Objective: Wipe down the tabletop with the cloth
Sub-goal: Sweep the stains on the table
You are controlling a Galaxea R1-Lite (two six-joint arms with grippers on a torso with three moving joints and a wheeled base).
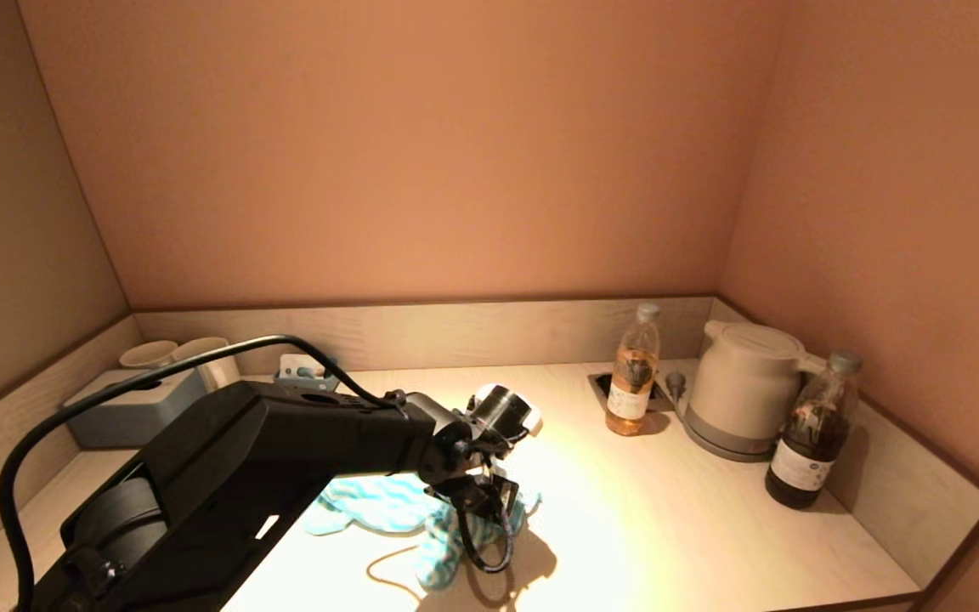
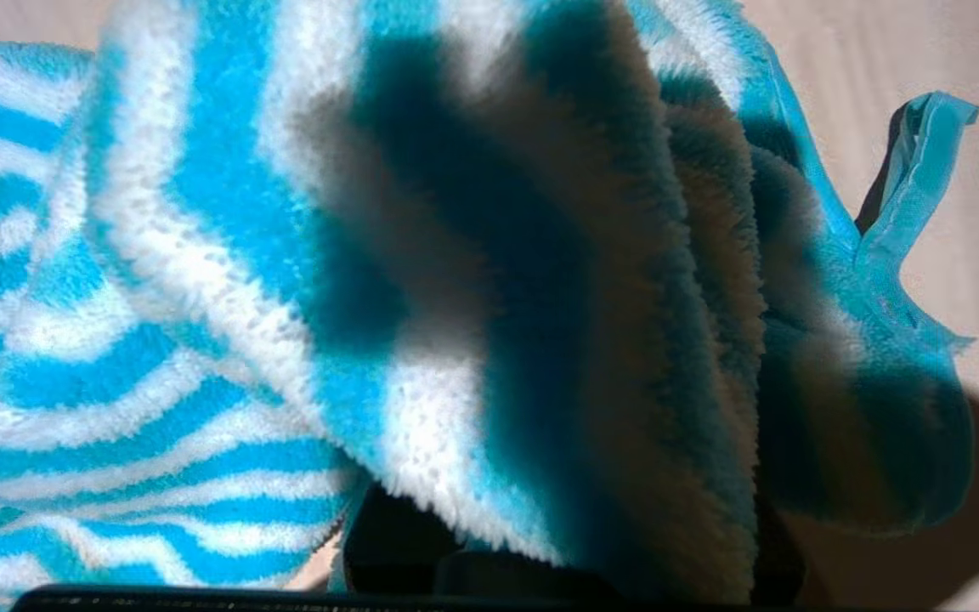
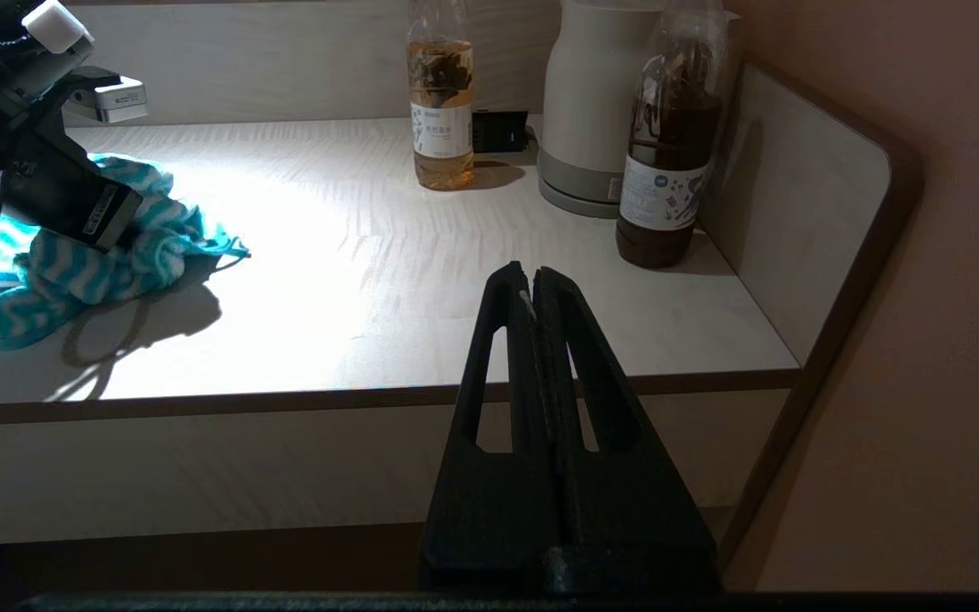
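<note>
A blue-and-white striped fluffy cloth (image 1: 379, 503) lies bunched on the pale tabletop (image 1: 676, 527) near the front, left of centre. My left gripper (image 1: 489, 508) points down onto the cloth's right end and is shut on a raised fold of it. In the left wrist view the cloth (image 2: 455, 255) fills the frame and hides the fingertips. The right wrist view shows the cloth (image 3: 116, 263) under the left gripper (image 3: 107, 228). My right gripper (image 3: 534, 276) is shut and empty, parked off the table's front edge on the right.
An amber bottle (image 1: 632, 374), a white kettle (image 1: 740, 387) and a dark bottle (image 1: 812, 433) stand at the back right. A grey box (image 1: 132, 408), two cups (image 1: 179, 353) and a small blue container are at the back left. Low walls border three sides.
</note>
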